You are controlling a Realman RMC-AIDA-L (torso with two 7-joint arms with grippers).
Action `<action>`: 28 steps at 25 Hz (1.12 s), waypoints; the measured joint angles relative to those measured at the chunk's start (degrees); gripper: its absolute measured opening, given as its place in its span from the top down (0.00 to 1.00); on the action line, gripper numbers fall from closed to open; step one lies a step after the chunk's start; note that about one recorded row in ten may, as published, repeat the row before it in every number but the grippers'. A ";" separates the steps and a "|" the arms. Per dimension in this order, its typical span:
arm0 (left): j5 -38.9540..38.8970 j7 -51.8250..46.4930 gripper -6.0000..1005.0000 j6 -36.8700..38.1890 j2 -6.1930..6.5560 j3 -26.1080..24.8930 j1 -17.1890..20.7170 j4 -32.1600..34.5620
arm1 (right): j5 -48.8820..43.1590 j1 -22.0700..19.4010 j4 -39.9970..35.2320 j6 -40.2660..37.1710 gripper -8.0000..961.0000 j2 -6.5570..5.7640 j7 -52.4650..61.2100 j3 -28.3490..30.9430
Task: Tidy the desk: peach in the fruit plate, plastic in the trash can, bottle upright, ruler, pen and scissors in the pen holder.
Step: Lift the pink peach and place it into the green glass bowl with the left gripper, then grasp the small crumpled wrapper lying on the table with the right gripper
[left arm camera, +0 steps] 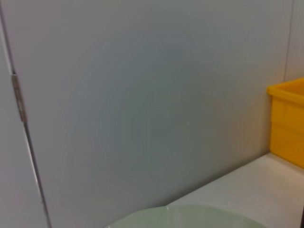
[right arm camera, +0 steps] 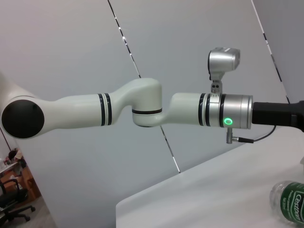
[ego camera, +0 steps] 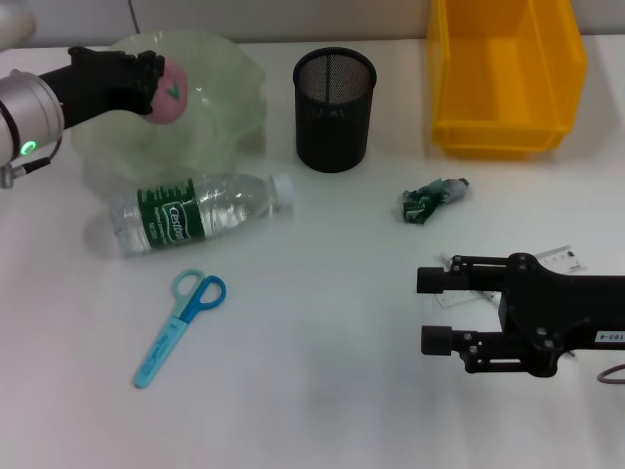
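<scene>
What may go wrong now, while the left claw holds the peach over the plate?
1. The left claw grips the peach over the plate, near its middle; released there, the peach may roll toward the sloped wall.
2. The bottle lies against the plate's near rim; a nudge to the plate may set it rolling toward the scissors.
3. The right claw hovers open, and its arm hides part of a flat item, so picking that may fail.

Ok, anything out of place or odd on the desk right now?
Yes: the water bottle lies on its side beside the fruit plate, the scissors lie loose on the desk, and a crumpled plastic wrapper sits outside the yellow bin. Nothing looks spilled.
</scene>
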 joint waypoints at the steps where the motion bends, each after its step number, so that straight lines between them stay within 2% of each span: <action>1: 0.04 0.43 0.96 -0.42 -0.01 0.64 -0.08 -0.16 | 0.00 0.00 0.00 -0.01 0.28 0.00 0.00 0.01; 12: -0.13 0.07 0.85 0.95 -0.22 1.92 -0.07 0.24 | 0.00 -0.17 0.00 -0.08 0.28 0.00 0.00 0.00; 17: -1.35 -1.32 0.69 2.76 -0.30 1.67 0.41 1.45 | 0.00 -0.37 0.00 -0.16 0.28 0.00 0.02 0.06; 20: -4.74 -2.02 0.56 8.77 -0.03 0.20 0.79 1.96 | 0.00 -0.45 0.00 -0.21 0.28 0.01 0.02 0.09; 28: -8.02 -2.14 0.39 33.11 0.21 -12.18 1.01 1.95 | -0.01 -0.69 0.00 -0.55 0.28 0.00 0.03 0.24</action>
